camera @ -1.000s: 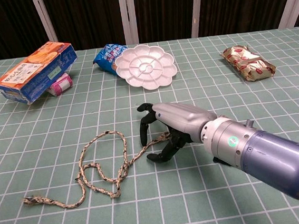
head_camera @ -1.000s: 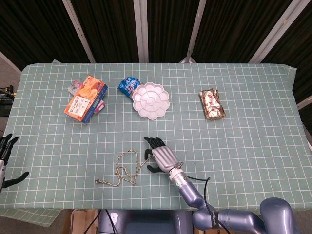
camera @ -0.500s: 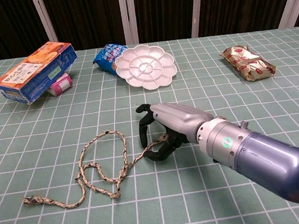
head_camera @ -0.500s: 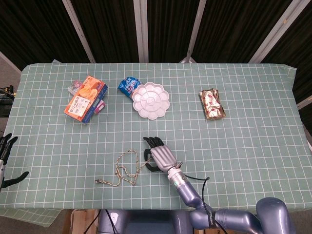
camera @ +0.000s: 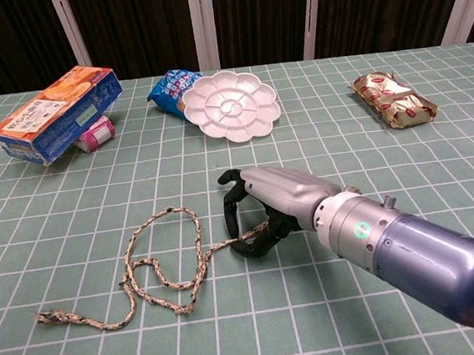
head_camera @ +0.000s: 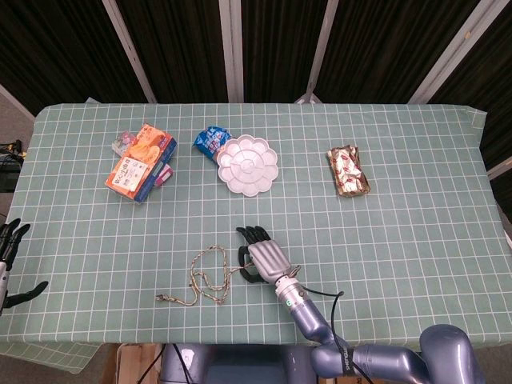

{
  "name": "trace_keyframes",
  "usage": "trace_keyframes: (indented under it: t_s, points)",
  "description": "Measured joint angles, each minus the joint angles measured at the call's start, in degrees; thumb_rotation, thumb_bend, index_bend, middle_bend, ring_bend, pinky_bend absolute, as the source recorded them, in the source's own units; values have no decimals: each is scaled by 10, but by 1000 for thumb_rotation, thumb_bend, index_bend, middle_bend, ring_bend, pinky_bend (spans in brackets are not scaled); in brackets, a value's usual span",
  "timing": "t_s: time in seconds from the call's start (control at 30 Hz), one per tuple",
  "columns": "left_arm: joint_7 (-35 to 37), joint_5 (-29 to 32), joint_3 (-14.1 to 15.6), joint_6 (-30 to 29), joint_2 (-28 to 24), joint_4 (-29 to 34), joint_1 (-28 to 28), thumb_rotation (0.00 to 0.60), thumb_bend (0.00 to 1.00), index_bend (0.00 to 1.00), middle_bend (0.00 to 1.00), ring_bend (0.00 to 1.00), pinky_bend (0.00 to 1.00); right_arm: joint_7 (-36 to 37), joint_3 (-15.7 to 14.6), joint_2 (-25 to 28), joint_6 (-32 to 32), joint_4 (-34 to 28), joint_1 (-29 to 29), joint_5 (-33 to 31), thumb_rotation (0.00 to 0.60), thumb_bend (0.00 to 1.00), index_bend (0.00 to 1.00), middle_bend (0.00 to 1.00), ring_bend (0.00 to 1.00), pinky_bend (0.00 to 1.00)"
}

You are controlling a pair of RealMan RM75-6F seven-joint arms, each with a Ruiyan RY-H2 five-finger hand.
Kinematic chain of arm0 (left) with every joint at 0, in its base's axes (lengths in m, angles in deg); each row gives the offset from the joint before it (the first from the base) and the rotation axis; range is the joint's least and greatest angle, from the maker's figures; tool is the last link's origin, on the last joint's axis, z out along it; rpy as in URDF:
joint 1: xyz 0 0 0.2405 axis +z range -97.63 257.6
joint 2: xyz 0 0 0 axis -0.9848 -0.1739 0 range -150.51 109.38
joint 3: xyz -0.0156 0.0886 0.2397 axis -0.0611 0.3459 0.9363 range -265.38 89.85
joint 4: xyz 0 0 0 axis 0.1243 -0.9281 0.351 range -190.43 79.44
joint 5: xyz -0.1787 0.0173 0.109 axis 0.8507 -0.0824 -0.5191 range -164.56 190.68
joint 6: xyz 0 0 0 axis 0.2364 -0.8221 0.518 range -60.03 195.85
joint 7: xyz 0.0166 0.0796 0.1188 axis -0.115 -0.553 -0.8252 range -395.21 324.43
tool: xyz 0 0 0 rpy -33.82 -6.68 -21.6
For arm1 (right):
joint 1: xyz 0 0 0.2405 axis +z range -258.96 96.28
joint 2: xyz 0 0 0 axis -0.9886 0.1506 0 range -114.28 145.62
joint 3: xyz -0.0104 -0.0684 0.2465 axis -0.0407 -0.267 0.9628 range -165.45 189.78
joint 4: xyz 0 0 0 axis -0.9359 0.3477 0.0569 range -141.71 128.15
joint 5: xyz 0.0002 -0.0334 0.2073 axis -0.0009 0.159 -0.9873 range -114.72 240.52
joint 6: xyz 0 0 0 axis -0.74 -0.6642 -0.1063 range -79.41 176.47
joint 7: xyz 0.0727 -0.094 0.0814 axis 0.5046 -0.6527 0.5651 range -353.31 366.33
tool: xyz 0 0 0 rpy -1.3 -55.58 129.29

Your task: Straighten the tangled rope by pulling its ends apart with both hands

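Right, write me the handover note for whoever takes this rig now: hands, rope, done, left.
Right hand: fingers curled around the right end of the rope; whether the grip is closed cannot be told.
Left hand: open, above the table's left edge, holding nothing.
Rope: lying looped on the green tablecloth, with its frayed free end at the near left.
Done: right hand is at its end.
Left: confirm that grip, bring the left hand to the free end, pull the ends apart.
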Motion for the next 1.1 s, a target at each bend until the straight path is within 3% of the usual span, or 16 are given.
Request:
trace_keyframes:
  t_s: [0.47,0.77,1.1]
  points:
    - [-22,-11,3,6,-2,19,-6,600,48,31,0,0,0,-4,3,36,15,-39,-8,4,600,449,652,121,0,0]
    - [-83,-20,5,63,-2,92,-41,600,161,266,0,0,0,-8,16,92,31,-90,-19,-4,600,454,652,120,0,0]
    - [-199,4,14,157,53,157,-89,600,226,371,11,0,0,-23,19,137,53,-139,-30,-16,600,453,654,123,0,0]
